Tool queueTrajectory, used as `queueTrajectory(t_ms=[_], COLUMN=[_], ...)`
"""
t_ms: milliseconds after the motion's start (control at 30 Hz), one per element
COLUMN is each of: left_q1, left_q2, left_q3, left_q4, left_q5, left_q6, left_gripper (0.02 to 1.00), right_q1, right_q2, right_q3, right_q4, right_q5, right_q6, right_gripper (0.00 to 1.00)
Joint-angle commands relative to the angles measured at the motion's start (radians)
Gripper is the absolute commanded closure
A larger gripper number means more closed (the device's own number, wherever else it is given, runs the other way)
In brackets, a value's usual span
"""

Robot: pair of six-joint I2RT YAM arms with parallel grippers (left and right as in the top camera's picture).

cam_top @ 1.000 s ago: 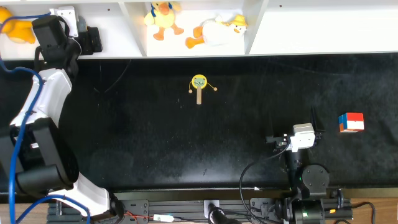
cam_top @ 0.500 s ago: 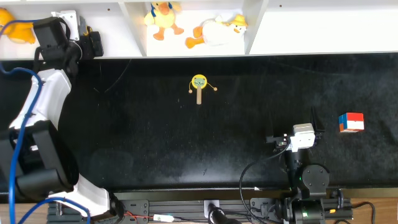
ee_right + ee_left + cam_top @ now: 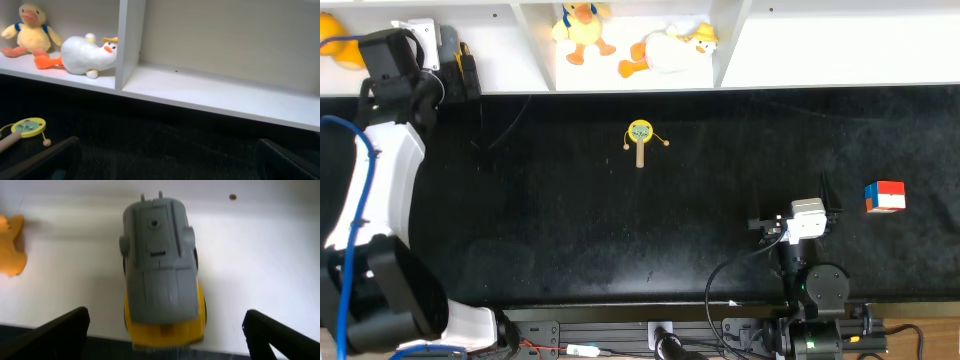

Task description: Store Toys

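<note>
Left claw (image 3: 165,325): released, fingers spread wide
Toy truck (image 3: 160,270): between those fingers, on shelf (image 3: 260,255)
Right claw (image 3: 167,160): released, above worktop (image 3: 620,220)

— How does the left arm (image 3: 390,170) look?
— White shells, black joints, 1 blue cable (image 3: 344,270) along its 9 o'clock side; the left gripper (image 3: 167,312) has 2 black fingers (image 3: 60,330).
— And the right arm (image 3: 808,275)?
— Black, with a pale grey block (image 3: 808,218) at 12 o'clock and black cables (image 3: 712,285) at 9 o'clock.
</note>
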Motion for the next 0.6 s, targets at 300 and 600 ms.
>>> queueTrajectory(t_ms=[300, 600], left_q1=[-0.038, -0.038], left_q2=[-0.174, -0.346], left_q3=[0.018, -0.068], left_q4=[-0.168, -0.269], left_q5=[-0.005, -0.058], left_q6=[-0.011, -0.016], left_gripper=[0.023, 0.02], right_q1=[-0.005, -0.005], right_q2=[-0.003, -0.003], right_q3=[-0.013, -0.013], right_q4=[0.005, 0.005], right_q5=[-0.005, -0.005], right_q6=[-0.003, -0.003], right_gripper=[0.005, 0.007])
